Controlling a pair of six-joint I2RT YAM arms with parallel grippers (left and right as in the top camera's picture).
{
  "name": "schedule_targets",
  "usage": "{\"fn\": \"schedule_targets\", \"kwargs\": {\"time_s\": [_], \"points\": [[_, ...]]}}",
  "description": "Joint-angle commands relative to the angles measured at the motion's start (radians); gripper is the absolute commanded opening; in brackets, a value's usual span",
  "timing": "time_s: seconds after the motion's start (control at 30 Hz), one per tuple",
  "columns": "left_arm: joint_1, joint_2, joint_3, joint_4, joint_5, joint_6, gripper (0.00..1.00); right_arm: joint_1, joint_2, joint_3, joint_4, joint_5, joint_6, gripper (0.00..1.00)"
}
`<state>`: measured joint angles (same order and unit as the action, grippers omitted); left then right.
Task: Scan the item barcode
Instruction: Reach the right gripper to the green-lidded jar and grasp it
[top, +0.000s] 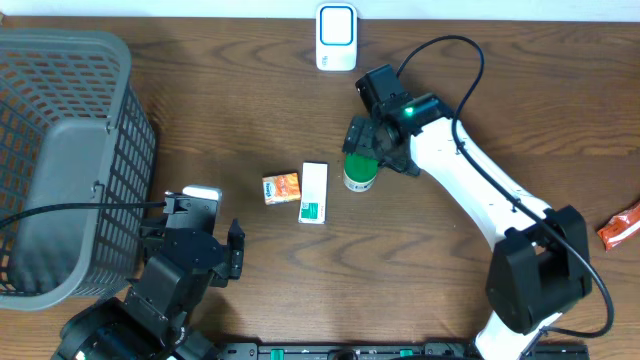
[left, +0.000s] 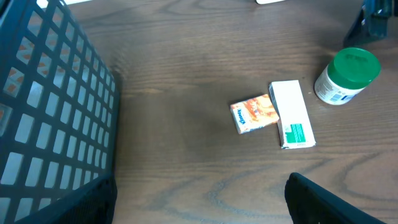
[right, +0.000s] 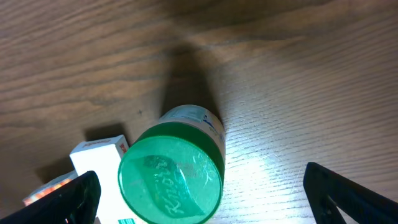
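A brown wooden table (top: 250, 110) holds a grey basket (top: 60, 150) at the left and a white scanner (top: 336, 37) at the far edge. Near the middle, a green-lidded jar (top: 359, 173) stands upright just beside a white box (top: 314, 192), which touches an orange packet (top: 282, 187). The right gripper (top: 375, 148) hangs over the jar with its jaws spread wide on either side of the lid, not closed on it, while the left gripper (top: 200, 228) sits near the basket, also spread and holding nothing.
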<state>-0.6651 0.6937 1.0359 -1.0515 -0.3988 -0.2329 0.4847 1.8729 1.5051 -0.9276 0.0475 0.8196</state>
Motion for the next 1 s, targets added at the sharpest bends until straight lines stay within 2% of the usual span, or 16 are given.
{"fn": "schedule_targets", "kwargs": {"time_s": [0.0,0.33,0.87,0.97], "points": [[-0.003,-0.001,-0.004,-0.003,-0.013,-0.005,0.85,0.001,0.064,0.000,0.001,-0.031,-0.005,0.99],[-0.003,-0.001,-0.004,-0.003,-0.013,-0.005,0.85,0.002,0.166,0.000,0.051,-0.110,-0.028,0.98],[-0.003,-0.001,-0.004,-0.003,-0.013,-0.005,0.85,0.000,0.166,0.006,0.014,-0.109,-0.097,0.98],[-0.003,-0.001,-0.004,-0.003,-0.013,-0.005,0.85,-0.002,0.166,0.006,0.009,-0.109,-0.111,0.93]]}}
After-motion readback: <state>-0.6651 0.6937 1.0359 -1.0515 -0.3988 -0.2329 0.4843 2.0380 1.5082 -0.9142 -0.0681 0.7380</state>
